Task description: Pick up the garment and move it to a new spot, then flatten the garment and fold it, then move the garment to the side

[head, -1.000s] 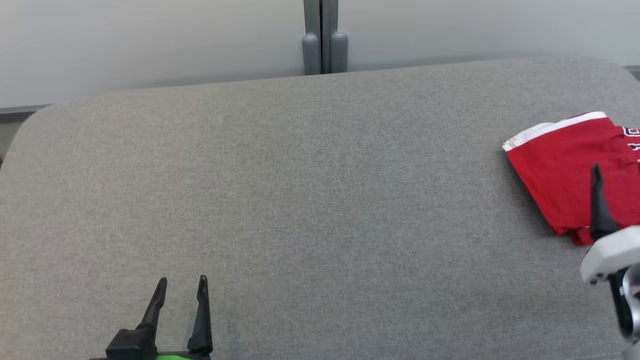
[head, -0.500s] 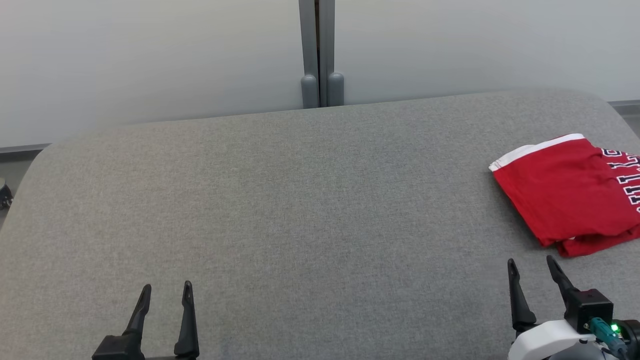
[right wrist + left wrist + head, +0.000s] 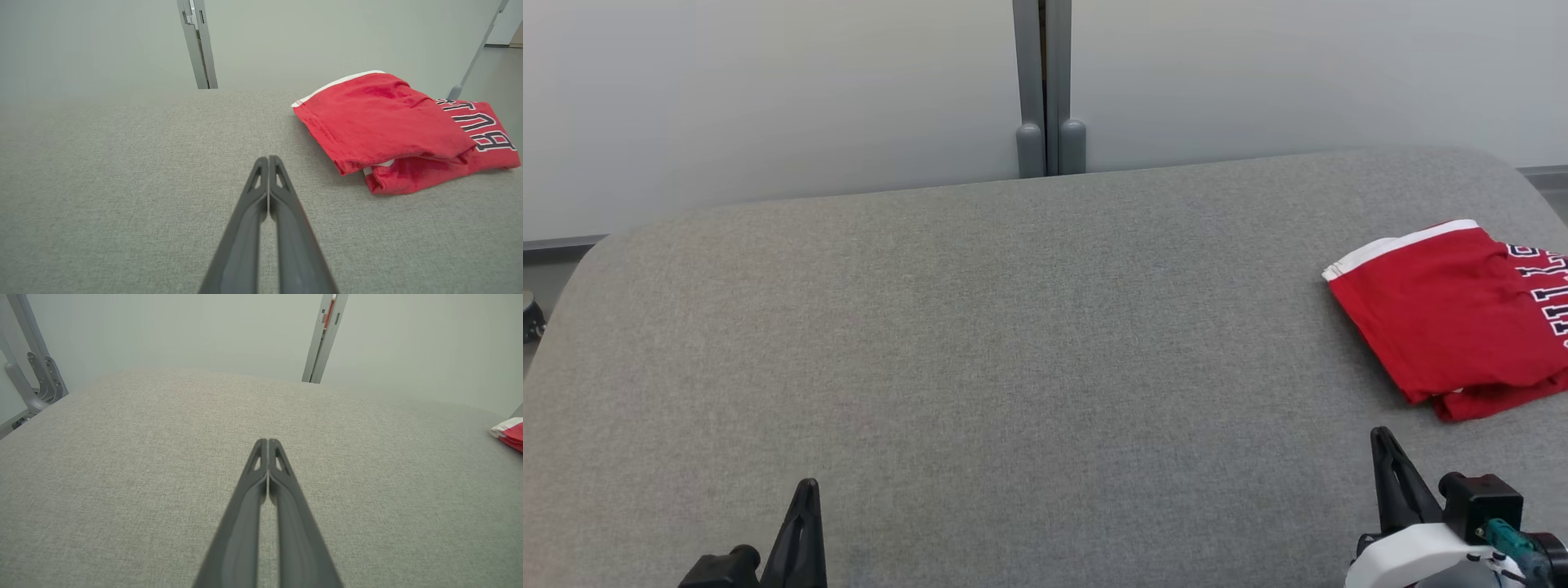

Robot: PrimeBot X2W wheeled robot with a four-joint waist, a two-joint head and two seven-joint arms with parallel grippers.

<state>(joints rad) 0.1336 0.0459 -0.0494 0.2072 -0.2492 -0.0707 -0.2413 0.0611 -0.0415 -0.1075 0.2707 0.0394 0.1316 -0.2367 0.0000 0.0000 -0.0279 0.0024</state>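
The garment (image 3: 1454, 314) is a red shirt with white trim and dark lettering, folded into a compact stack at the right side of the grey surface; it also shows as the garment (image 3: 392, 126) ahead and right of my right fingers, and as a red sliver, the garment (image 3: 510, 435), at the far right edge. My left gripper (image 3: 805, 490) sits at the lower left, shut and holding nothing, as the left gripper (image 3: 267, 442) confirms. My right gripper (image 3: 1382, 437) rests at the lower right, short of the garment, shut and holding nothing, as the right gripper (image 3: 267, 158) confirms.
The grey fabric surface (image 3: 1013, 343) spreads wide, with rounded far corners. Behind it stands a pale wall with a grey vertical post (image 3: 1045, 90). A metal frame (image 3: 28, 375) stands off the surface's left side.
Both grippers have gone from open to shut. Over the second, the right arm drew back from over the garment to the lower right. The camera shifted early on.
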